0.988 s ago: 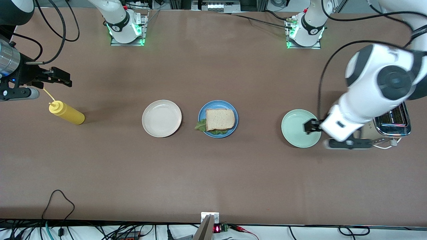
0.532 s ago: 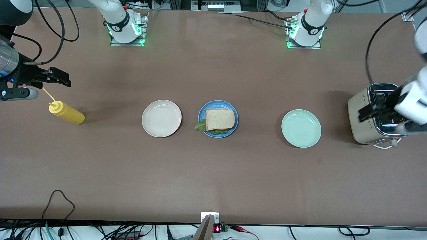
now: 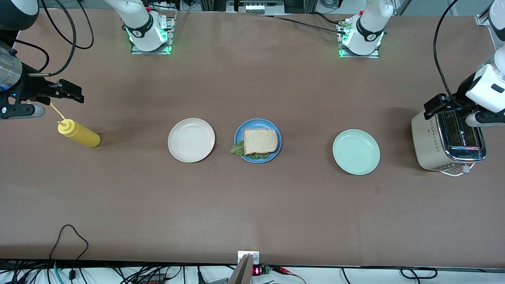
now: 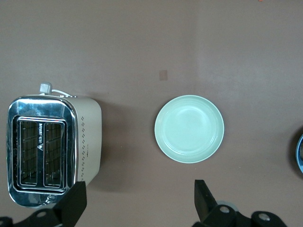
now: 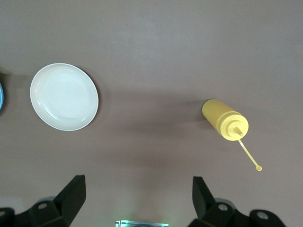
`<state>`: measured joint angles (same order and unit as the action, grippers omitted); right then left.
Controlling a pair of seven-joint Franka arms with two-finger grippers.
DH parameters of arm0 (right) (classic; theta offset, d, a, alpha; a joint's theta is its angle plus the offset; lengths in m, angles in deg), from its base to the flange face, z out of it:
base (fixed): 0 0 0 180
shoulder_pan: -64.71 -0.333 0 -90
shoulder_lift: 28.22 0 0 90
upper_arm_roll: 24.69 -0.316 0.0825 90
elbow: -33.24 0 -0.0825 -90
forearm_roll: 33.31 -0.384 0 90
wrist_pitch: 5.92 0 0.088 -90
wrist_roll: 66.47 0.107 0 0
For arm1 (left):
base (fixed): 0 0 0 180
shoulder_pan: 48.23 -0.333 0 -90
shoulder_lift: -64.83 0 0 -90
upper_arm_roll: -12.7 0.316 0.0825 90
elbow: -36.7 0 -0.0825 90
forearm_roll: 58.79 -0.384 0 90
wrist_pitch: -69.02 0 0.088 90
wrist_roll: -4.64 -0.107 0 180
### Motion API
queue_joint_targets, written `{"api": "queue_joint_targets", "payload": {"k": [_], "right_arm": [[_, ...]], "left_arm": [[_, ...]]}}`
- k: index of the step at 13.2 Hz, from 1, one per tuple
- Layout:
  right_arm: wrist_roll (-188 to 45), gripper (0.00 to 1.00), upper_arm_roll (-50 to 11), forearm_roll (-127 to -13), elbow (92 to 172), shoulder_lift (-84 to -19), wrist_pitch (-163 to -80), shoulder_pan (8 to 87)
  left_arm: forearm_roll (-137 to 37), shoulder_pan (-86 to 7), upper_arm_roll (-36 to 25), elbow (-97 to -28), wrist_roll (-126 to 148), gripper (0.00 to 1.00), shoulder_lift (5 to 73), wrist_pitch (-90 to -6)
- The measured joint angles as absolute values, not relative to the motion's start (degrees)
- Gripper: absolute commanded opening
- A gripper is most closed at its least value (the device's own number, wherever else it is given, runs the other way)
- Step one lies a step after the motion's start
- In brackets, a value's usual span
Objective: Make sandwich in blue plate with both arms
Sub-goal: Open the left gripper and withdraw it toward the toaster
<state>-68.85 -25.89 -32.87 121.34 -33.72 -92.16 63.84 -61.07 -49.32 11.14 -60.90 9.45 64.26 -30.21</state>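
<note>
The blue plate (image 3: pixel 253 124) sits mid-table and holds the sandwich. A tan bread slice (image 3: pixel 260 141) lies on top, and green lettuce (image 3: pixel 237 148) pokes out from under it on the side toward the right arm's end. Whatever lies under the lettuce is hidden. My left gripper (image 3: pixel 436 105) hangs open and empty over the toaster's edge. In the left wrist view the left gripper (image 4: pixel 139 203) has only bare table between its fingers. My right gripper (image 3: pixel 75 92) waits open and empty above the yellow bottle, and the right wrist view shows the right gripper (image 5: pixel 137 195) the same way.
A cream-white plate (image 3: pixel 191 140) lies beside the blue plate toward the right arm's end, and a mint-green plate (image 3: pixel 356 152) toward the left arm's end. A steel toaster (image 3: pixel 447 140) stands at the left arm's end. A yellow squeeze bottle (image 3: pixel 79 134) stands at the right arm's end.
The left arm has swung away from over the mint-green plate to above the toaster, with its gripper still open. The right arm and the sandwich have not moved.
</note>
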Motion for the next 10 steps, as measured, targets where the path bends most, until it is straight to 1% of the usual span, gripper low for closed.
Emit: {"api": "queue_joint_targets", "payload": {"k": [3,10], "right_arm": [[-68.85,1.00,-25.89,-32.87,121.34,-33.72,-92.16,63.85],[-68.85,1.00,-25.88,-32.87,121.34,-33.72,-92.16,63.88]], "left_arm": [[-61.07,-49.34,11.15,-61.44,9.39,1.00,65.65,-25.62],[-61.07,-51.28,11.23,-63.82,7.59,1.00,69.20,-25.00]]}}
